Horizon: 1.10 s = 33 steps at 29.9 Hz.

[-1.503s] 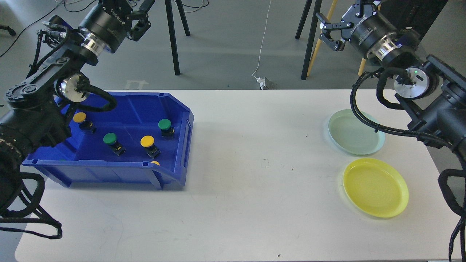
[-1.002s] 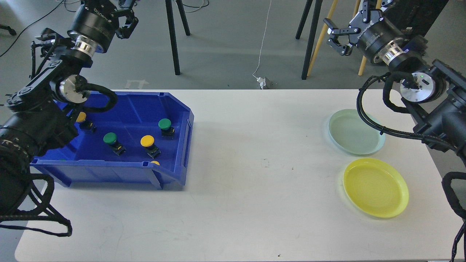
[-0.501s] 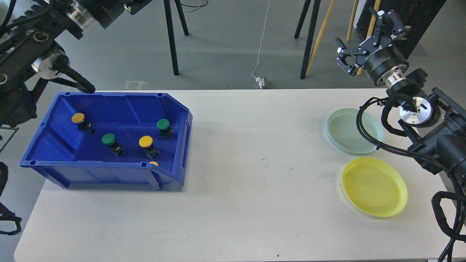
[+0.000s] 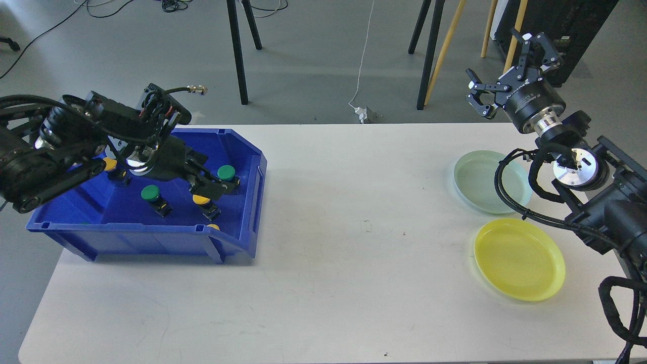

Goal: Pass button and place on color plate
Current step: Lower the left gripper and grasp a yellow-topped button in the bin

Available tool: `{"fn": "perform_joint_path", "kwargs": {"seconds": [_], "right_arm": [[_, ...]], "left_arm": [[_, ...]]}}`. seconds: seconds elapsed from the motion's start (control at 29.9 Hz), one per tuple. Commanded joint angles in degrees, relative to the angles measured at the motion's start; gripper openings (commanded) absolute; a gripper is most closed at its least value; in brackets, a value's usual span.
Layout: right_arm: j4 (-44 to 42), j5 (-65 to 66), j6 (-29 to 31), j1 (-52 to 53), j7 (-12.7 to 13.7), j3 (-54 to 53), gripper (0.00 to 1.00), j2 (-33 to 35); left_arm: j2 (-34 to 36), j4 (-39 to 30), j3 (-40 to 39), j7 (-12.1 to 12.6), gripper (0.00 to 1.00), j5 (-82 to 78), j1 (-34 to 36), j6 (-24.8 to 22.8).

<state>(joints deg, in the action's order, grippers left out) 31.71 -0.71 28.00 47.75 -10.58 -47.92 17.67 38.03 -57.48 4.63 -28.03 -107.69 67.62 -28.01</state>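
- Descent of the left arm: half a second ago raised high over the far left corner, now coming down over the blue bin [image 4: 251, 202], with the left gripper [image 4: 208, 189] over the buttons.
- Still moving fast, right over the yellow button [image 4: 203, 200] near the bin's front wall, just beside the green button [image 4: 226, 173]; cannot tell whether touching either.
- Fingers dark and bunched above the bin floor: cannot tell how wide apart, nor whether anything is held.
- Every button in sight lies in the bin: a second green button [image 4: 150, 192] to the left, another yellow one [image 4: 108, 164] half hidden behind the arm, and a yellow sliver [image 4: 214, 227] peeking over the front wall.
- Right gripper [image 4: 510, 65]: shifted and somewhat lower than a moment ago, raised beyond the far edge of the worktop [image 4: 354, 283], fingers spread wide, nothing between them.
- Pale green plate [image 4: 480, 177] and yellow plate [image 4: 520, 260]: both bare, on the right side of the worktop, well apart from the bin.
- Meaning for the task, as a judgement: pick stage just opening, likely aimed at the yellow button; handover to the right gripper and placement on the matching plate not yet begun.
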Motion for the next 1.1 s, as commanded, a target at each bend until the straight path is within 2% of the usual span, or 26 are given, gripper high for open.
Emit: {"fn": "perform_joint_path", "kwargs": {"seconds": [0.0,0.27,0.5,0.73,0.84,0.94,1.07], "right_arm": [[-0.07,0.0,0.0,-0.03,0.03,0.11,1.0,0.26],[-0.07,0.0,0.0,-0.03,0.03,0.37,1.0,0.26],[-0.16,0.09,0.0,-0.03,0.03,0.46,1.0,0.26],[-0.16,0.0,0.0,-0.55,0.03,0.46,1.0,0.18],[-0.07,0.01,0.0,-0.91,0.03,0.46,1.0,0.18],[-0.07,0.0,0.0,-1.35,0.03,0.37,1.0,0.26],[-0.07,0.0,0.0,-1.52,0.03,0.29,1.0,0.53]], "left_arm": [[-0.84,1.66,-0.06,0.03,0.99,-0.15,-1.0,0.01],[-5.94,9.93,0.11,0.03,0.99,-0.06,-2.76,0.01],[-6.47,10.72,0.02,0.03,0.99,-0.24,-4.42,0.01],[-9.63,16.26,0.03,0.03,0.99,-0.06,-5.48,0.01],[-10.08,16.61,-0.06,0.03,0.97,-0.06,-5.66,0.01],[-10.16,16.7,0.11,0.03,0.84,-0.15,-5.74,0.01],[-10.08,16.88,0.55,0.03,0.72,-0.32,-6.01,0.01]]}}
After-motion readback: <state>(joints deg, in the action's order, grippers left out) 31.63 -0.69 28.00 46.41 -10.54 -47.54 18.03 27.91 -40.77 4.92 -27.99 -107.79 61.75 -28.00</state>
